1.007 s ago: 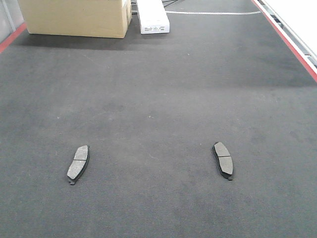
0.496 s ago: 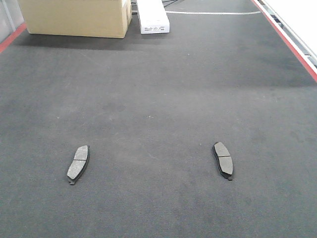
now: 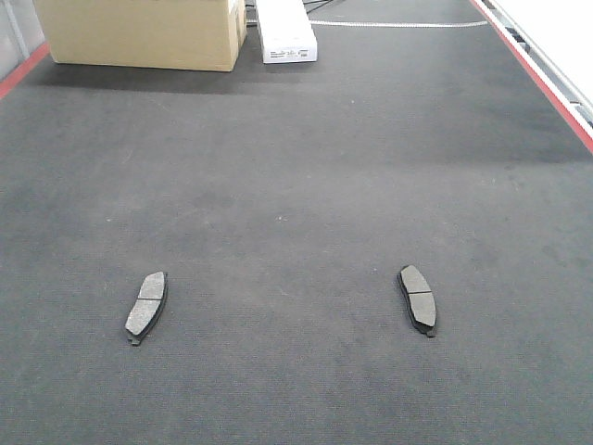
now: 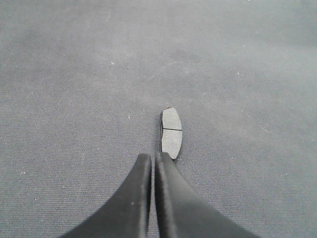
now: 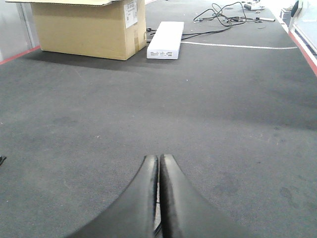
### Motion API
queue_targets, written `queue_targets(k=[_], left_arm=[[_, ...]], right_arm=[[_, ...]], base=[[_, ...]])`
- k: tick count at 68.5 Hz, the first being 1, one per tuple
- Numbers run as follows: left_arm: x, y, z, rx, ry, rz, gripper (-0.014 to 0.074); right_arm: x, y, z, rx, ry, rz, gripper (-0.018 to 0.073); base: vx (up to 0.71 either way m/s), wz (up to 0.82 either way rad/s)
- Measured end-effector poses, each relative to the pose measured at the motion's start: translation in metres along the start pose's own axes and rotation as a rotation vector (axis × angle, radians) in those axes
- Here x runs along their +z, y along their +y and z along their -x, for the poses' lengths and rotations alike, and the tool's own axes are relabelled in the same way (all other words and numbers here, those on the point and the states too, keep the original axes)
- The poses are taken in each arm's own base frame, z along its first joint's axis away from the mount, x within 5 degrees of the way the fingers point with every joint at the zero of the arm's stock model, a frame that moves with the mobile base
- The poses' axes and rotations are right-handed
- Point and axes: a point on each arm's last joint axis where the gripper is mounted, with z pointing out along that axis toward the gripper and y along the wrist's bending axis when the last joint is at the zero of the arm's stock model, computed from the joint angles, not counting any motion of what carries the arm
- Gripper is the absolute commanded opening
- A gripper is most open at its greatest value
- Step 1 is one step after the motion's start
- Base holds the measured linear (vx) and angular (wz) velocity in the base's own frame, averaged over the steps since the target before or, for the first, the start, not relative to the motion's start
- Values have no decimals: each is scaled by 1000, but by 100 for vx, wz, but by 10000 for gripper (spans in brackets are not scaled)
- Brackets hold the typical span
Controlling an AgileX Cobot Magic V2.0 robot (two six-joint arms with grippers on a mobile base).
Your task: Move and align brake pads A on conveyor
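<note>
Currently, front view: two pads lie flat on the conveyor [image 3: 296, 185], a dark charcoal belt with a fabric-like texture. First brake pad [image 3: 146, 304] sits at about 7 o'clock in the frame, its long axis tipped slightly toward 1 o'clock. Second brake pad [image 3: 418, 298] sits at about 5 o'clock, tipped slightly toward 11 o'clock. The two are well apart and roughly level with each other. Each shows a thin groove across the middle and a darker backing edge.

Far end of the surface: cardboard box [image 3: 139, 32] at 11 o'clock, white case [image 3: 285, 32] just beside it toward 12. Red edge strip [image 3: 547, 79] runs along the belt at 2 o'clock.

Left wrist view: left fingers [image 4: 147, 166] are pressed together with only a thin seam between them, and they pinch nothing. The tips are well above the belt. A wrist-view pad [image 4: 171, 133] lies flat just past the tips, toward 1 o'clock from them, grey face up. Its near end is well below the fingertips; no contact. Which of the two pads this is cannot be told.

Right wrist view: right fingers [image 5: 152, 168] are also pressed together, nothing between them, with bare belt ahead. The box is at 11 o'clock, the white case at 12, and a tangle of cables [image 5: 223, 12] at 1. A dark sliver [image 5: 1, 159] at the 9 o'clock frame edge is too cut off to identify.
</note>
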Motion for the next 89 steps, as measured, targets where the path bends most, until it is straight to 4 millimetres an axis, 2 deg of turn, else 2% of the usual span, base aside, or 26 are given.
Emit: queue_targets(k=[45,89], left_arm=[[0,0,0,0,0,0,-6],[0,0,0,0,0,0,-6]], right_arm=[[0,0,0,0,0,0,-10],[0,0,0,0,1,0,-10]], base=[[-4,-1],[-31,-30]])
